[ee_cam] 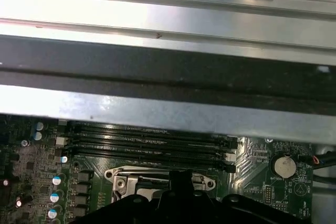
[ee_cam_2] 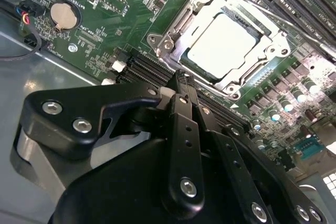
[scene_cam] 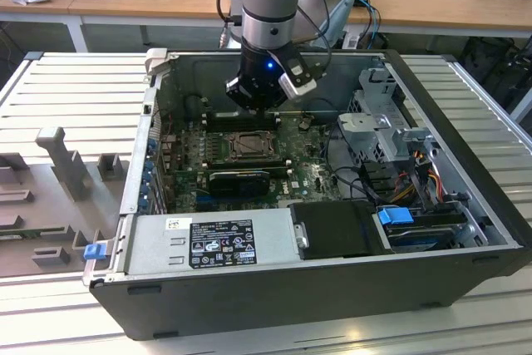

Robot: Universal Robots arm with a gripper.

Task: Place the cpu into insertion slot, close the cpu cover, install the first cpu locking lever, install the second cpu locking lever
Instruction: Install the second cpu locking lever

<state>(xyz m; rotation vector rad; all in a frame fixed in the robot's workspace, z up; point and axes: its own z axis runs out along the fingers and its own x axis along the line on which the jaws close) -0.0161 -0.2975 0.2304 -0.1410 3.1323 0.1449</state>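
The cpu [ee_cam_2: 226, 43] lies flat in the insertion slot [scene_cam: 247, 145] on the green board, its pale metal top showing. The silvery cpu cover [ee_cam_2: 270, 43] frames it and lies down over its edges. My gripper [ee_cam_2: 181, 80] hangs just above the board beside the socket, toward the case's back wall. Its black fingers are shut together with nothing between them. In the exterior view the gripper [scene_cam: 256, 108] is just behind the socket. In the first wrist view the socket's metal rim [ee_cam: 157, 174] peeks out above the gripper's black body.
Long black memory slots [ee_cam: 147, 140] run beside the socket. A long black card [scene_cam: 239, 179] stands in front of it. The power supply [scene_cam: 208, 243] and drive cage [scene_cam: 391, 122] fill the case's front and right. A coin battery [ee_cam_2: 63, 15] sits on the board.
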